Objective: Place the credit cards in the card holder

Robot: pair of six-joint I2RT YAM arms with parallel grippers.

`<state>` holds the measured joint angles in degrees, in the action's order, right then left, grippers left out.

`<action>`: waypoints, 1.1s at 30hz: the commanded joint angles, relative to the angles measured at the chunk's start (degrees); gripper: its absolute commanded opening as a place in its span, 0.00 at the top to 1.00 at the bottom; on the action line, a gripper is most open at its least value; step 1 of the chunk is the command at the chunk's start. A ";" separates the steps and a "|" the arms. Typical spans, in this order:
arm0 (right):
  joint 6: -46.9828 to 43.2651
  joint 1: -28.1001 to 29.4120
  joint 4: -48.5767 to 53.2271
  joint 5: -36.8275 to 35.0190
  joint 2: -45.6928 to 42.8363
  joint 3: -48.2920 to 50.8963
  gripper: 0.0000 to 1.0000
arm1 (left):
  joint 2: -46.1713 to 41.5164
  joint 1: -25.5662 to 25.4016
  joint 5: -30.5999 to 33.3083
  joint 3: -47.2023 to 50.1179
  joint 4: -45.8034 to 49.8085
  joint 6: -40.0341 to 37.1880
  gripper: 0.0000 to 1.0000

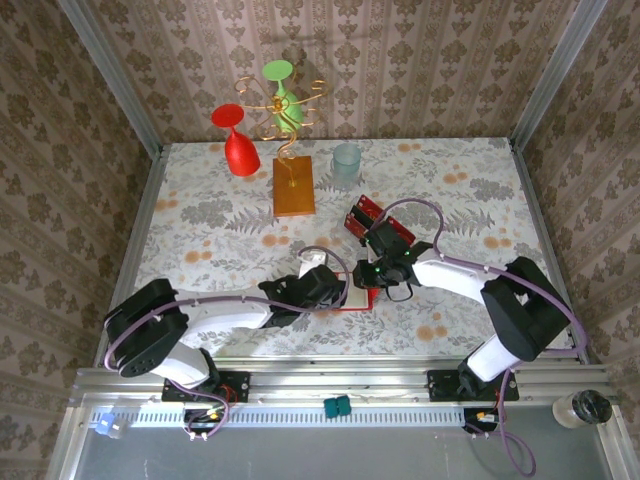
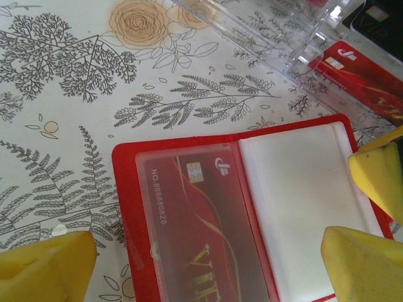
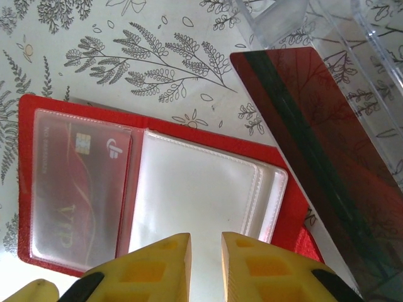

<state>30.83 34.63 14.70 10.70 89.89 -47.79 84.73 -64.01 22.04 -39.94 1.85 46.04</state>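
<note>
Red and glossy, the holder (image 2: pixel 124 189) is laid open on the desk (image 2: pixel 63 126). One card (image 2: pixel 195 239), with a chip and pale lettering, is seen under its left clear pocket; the right pocket is pale. Another card (image 3: pixel 315 145), dark-striped, is seen just beside the holder, by a clear tray (image 3: pixel 378 38). The left hand (image 2: pixel 208 258) is spread wide over the holder; the right hand (image 3: pixel 204 242) is nearly pressed together, with nothing seen between.

The left arm (image 1: pixel 230 312) and right arm (image 1: pixel 460 275) reach inward and meet over the open card holder (image 3: pixel 189 189). The left gripper (image 2: pixel 208 251) points down at it, yellow fingers (image 2: pixel 47 267) spread wide, one toward each side. The right gripper (image 3: pixel 206 264) hangs over one edge of it, fingers nearly together with a narrow gap.
</note>
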 commanded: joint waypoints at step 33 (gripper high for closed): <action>0.19 4.48 1.36 -0.84 7.59 -4.68 0.84 | 4.80 -0.42 -1.88 4.03 -7.08 -1.30 0.05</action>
<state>30.22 38.68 15.97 10.04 96.40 -51.70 88.58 -64.10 20.75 -36.88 -3.70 45.82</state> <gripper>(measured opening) 0.162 0.944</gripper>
